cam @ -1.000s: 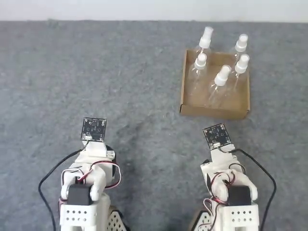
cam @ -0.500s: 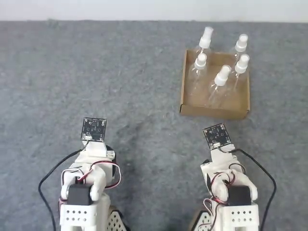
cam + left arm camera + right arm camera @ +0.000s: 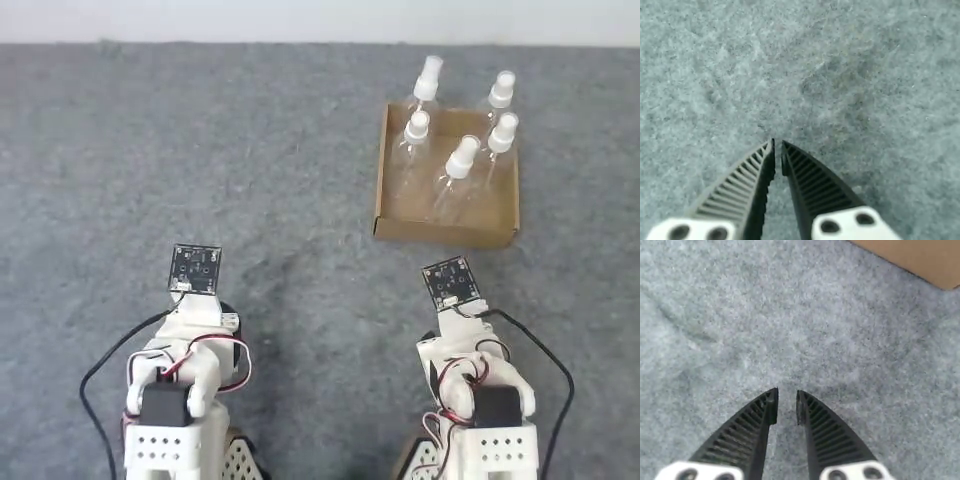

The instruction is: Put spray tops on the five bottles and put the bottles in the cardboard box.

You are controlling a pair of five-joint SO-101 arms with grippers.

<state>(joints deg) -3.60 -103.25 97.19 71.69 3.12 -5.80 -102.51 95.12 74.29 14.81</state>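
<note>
The left gripper (image 3: pixel 778 146) is clenched on nothing, its two black ribbed fingers (image 3: pixel 752 175) drawn together with only a thin slit between the tips, pointing down at grey felt-like table covering (image 3: pixel 200 150). The right gripper (image 3: pixel 786 394) is likewise empty and all but closed, with a slightly wider slit between its fingers (image 3: pixel 752 425), and it hangs over the same grey surface. A corner of the cardboard box (image 3: pixel 920 260) shows beyond the right gripper, apart from it. In the high view, both arms sit folded at the near edge of the table. The right arm (image 3: pixel 475 395) is on the near side of the box (image 3: pixel 447 233), and the left arm (image 3: pixel 185 385) is well away from the box on its left. The box lies flat and open-topped on the grey covering. Five clear bottles stand upright in it, each with a white spray top: two along the box's far wall (image 3: pixel 425 95) (image 3: pixel 497 95), two in its middle row (image 3: pixel 412 140) (image 3: pixel 498 145), and one nearest its front wall (image 3: pixel 455 175). Black cables (image 3: pixel 100 370) trail beside the arms' bases.
</note>
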